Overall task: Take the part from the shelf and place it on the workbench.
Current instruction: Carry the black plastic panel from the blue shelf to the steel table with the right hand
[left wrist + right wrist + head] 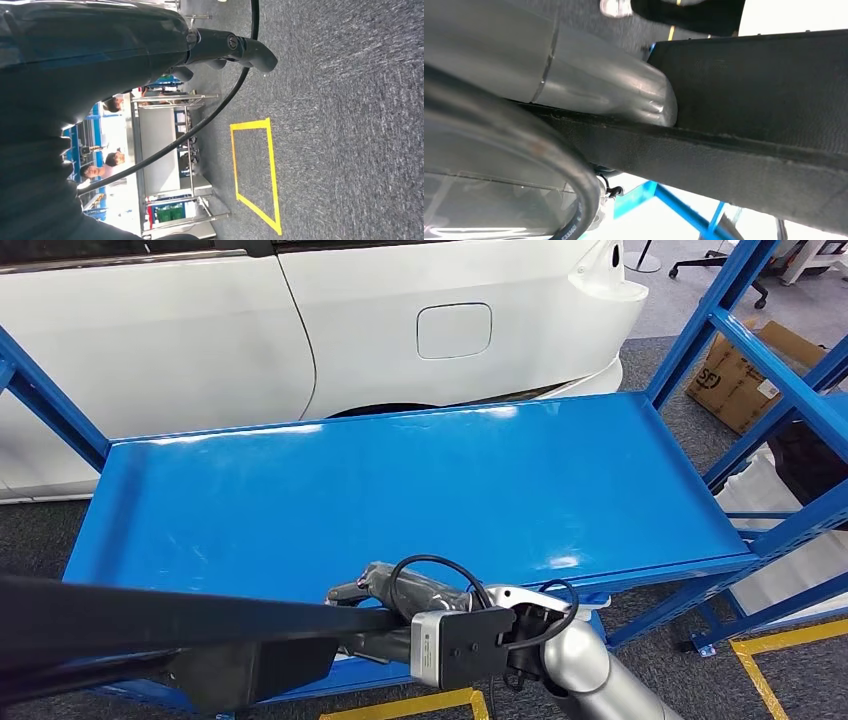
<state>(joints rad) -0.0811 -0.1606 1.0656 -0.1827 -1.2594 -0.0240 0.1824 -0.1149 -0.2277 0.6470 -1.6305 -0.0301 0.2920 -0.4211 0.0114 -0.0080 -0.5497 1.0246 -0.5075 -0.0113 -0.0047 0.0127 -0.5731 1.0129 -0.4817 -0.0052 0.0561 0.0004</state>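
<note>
The part [150,625] is a long, flat black piece reaching from the picture's left edge to the bottom middle, in front of the blue shelf [400,480]. My right hand [378,588] grips its end, level with the shelf's front edge. In the right wrist view the grey thumb [624,85] presses on the black part [749,100]. My left hand [227,47] hangs over the grey carpet, its dark fingers stretched out with nothing in them.
The shelf's top deck is bare blue metal between blue uprights [720,310]. A white car [300,320] stands behind it and a cardboard box [735,375] lies at the far right. Yellow floor tape [760,670] marks the carpet. A metal bench [160,150] and people stand far off.
</note>
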